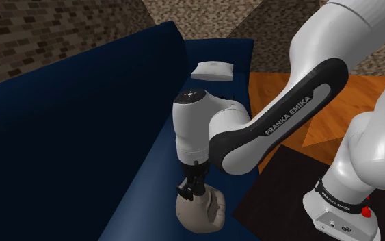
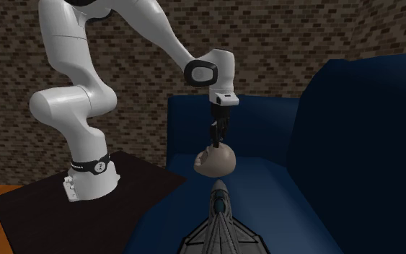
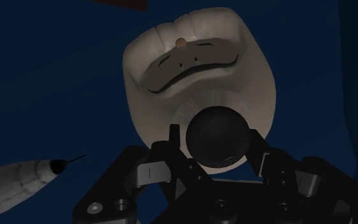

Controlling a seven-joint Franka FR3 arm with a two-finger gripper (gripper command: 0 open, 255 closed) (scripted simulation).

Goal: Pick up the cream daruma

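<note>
Wrist view catches the face of the cream daruma [image 3: 199, 83], turned up toward the tool [image 2: 217, 138]. Second exterior view adds a toy jet plane near it on the sofa [image 2: 266, 187]. Can't tell if the tool grips it.

A dark blue sofa [image 1: 61, 137] stands in front of a brick wall [image 2: 324, 36]. A grey jet-plane model [image 2: 221, 220] lies along the middle of its seat. A flat white cushion-like thing [image 1: 213, 70] lies at the seat's far end, just beside the armrest.
</note>
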